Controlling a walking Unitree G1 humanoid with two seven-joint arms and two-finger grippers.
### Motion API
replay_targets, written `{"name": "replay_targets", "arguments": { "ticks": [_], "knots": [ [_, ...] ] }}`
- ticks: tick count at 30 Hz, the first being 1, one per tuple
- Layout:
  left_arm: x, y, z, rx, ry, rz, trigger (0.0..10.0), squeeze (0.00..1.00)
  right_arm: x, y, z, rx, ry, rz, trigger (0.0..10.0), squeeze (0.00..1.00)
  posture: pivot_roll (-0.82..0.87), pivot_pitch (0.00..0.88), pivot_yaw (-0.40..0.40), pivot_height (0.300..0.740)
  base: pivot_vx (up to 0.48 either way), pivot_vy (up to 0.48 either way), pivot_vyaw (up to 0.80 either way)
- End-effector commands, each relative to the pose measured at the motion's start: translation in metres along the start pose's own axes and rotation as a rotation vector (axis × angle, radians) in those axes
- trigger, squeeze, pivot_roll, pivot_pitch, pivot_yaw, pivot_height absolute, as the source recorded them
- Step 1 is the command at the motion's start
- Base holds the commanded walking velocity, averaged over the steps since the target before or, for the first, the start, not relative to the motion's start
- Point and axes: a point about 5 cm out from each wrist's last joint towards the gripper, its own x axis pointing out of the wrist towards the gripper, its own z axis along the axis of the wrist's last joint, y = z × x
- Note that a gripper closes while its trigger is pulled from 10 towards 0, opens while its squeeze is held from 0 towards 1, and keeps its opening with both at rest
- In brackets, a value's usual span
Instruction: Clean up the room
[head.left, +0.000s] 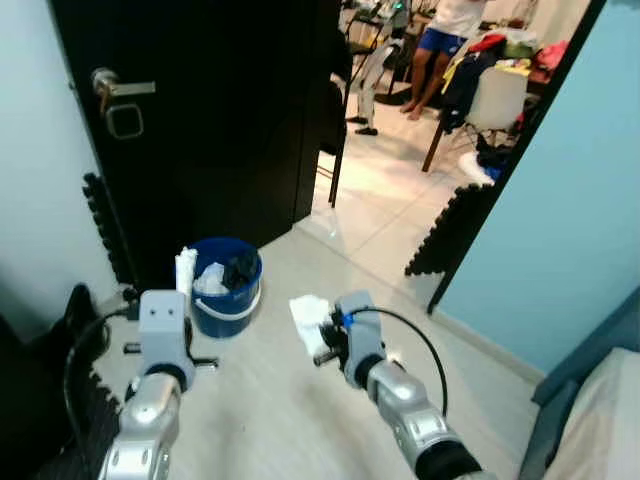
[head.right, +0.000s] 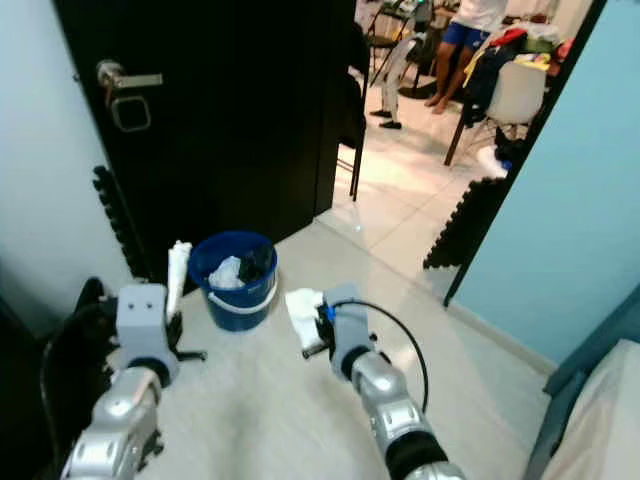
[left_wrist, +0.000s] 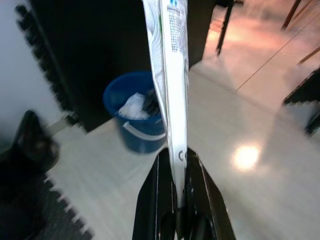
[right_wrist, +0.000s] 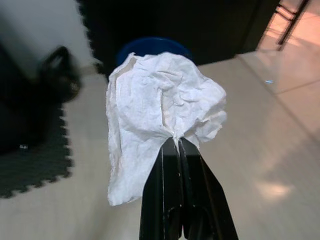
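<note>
Now you see left gripper (left_wrist: 179, 165) clenched on white wrapper (left_wrist: 170, 75), held upright just beside blue bucket (head.left: 228, 290). Right gripper (right_wrist: 176, 147) pinches crumpled tissue (right_wrist: 160, 117) above floor (head.left: 270, 400), near bucket, by black door (head.left: 200, 110).

Place: a lived-in home, seen at a room doorway | Evidence: open black door with a silver lever handle (head.left: 113, 88); glossy tiled floor (head.left: 395, 190) beyond; white chair heaped with clothes (head.left: 497, 92); round blue plastic bin of rubbish (head.left: 227, 285); pale blue painted wall (head.left: 575, 210)
</note>
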Motion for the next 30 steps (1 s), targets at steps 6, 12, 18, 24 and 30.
{"name": "replay_targets", "arguments": {
  "ticks": [6, 12, 18, 24, 30],
  "knots": [
    [-0.0007, 0.0060, 0.0029, 0.005, -0.017, 0.019, 10.0, 0.00, 0.0027, 0.0053, 0.0016, -0.013, -0.007, 0.021, 10.0, 0.00, 0.11, 0.000, -0.128, 0.740, 0.358, 0.000, 0.00],
    [-0.0017, 0.0073, 0.0028, 0.006, -0.017, 0.024, 10.0, 0.00, 0.0043, 0.0078, 0.0026, -0.035, -0.005, 0.033, 10.0, 0.00, 0.11, 0.000, -0.129, 0.740, 0.360, 0.000, 0.20],
    [-0.0012, 0.0082, 0.0031, 0.011, -0.017, 0.024, 10.0, 0.00, 0.0055, 0.0072, 0.0037, -0.043, -0.014, 0.006, 10.0, 0.00, 0.12, 0.000, -0.128, 0.740, 0.360, 0.000, 0.49],
    [-0.0001, 0.0096, 0.0036, 0.020, -0.019, 0.023, 10.0, 0.00, 0.0060, 0.0080, 0.0028, -0.037, -0.010, 0.012, 10.0, 0.00, 0.12, 0.000, -0.130, 0.740, 0.359, 0.000, 0.00],
    [-0.0004, 0.0097, 0.0035, 0.022, -0.019, 0.024, 10.0, 0.00, 0.0064, 0.0109, 0.0023, -0.057, -0.008, 0.035, 10.0, 0.00, 0.13, 0.000, -0.133, 0.740, 0.358, 0.000, 0.00]
  ]
}}
